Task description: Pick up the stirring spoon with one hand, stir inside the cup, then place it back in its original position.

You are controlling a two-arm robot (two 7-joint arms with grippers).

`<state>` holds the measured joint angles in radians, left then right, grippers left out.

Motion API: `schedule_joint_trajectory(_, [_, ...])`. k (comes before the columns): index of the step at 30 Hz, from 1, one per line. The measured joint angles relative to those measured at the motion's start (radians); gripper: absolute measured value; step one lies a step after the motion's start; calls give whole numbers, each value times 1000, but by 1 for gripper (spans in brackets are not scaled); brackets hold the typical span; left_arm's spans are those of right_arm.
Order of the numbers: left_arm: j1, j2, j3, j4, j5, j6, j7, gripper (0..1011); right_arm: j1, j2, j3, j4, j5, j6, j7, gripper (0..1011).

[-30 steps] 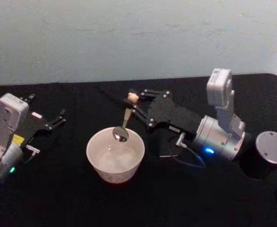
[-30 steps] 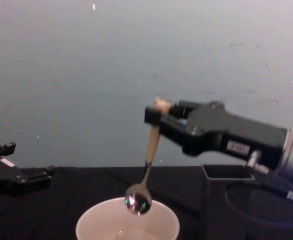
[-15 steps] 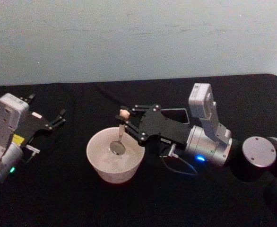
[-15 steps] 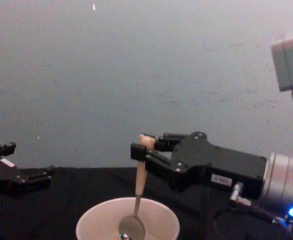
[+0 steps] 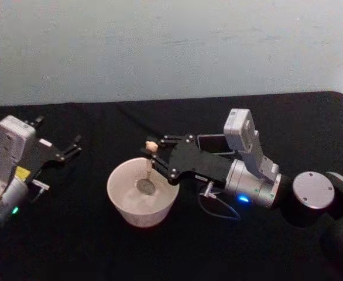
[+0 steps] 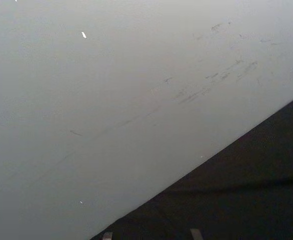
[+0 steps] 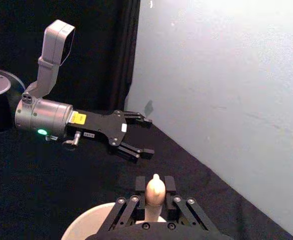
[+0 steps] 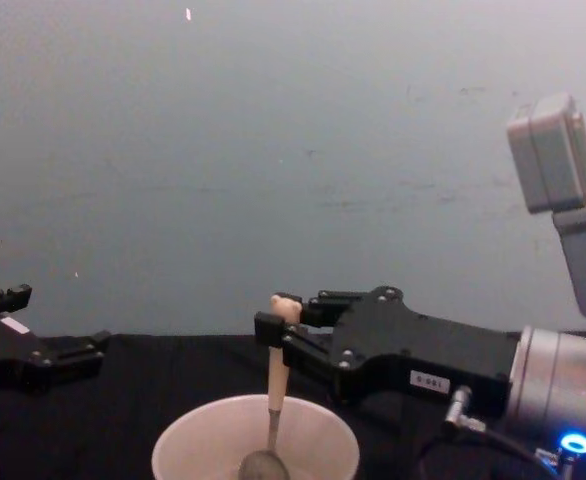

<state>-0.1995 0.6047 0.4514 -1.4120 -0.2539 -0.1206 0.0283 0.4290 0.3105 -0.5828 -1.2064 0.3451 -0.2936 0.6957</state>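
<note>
Clenched, the right gripper [image 5: 154, 153] grips the slim stirring spoon [image 5: 148, 168] by its pale beige handle, just under the tiny bear head, at centre frame in the head view. A second ago the shiny round metal bowl hung above the rim; now it has sunk down inside the wide round cream-white cup [image 5: 137, 215], and the chest view shows the bowl low in the cup [image 8: 178, 448] with the spoon [image 8: 275, 385] near upright. The gripper itself has come lower and closer to the cup's right edge. I judge the pick-up done and the stirring about to start: a small circling of the wrist is what is wanted, kept clear of the thin rim so that the light cup is not pushed across the black cloth-covered table [image 5: 160, 252].

Just behind the gripper, right of centre, stands the tall dark grey square tube holder [image 5: 209, 142], open and waiting for the spoon's return. Farther left, the left gripper [image 5: 72, 147] lies parked at the frame's left edge, fingers spread and holding nothing. Beyond is the pale grey wall [image 5: 160, 47]
</note>
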Motion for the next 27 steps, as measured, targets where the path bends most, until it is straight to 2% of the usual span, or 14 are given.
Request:
schedule_joint_trajectory(15, [0, 0, 0, 0, 0, 0, 0, 1001, 2, -1, 11, 5, -17, -1, -19, 215])
schedule_joint_trajectory(27, [0, 0, 0, 0, 0, 0, 0, 1001, -46, 50, 41, -63, -1, 16, -18, 215])
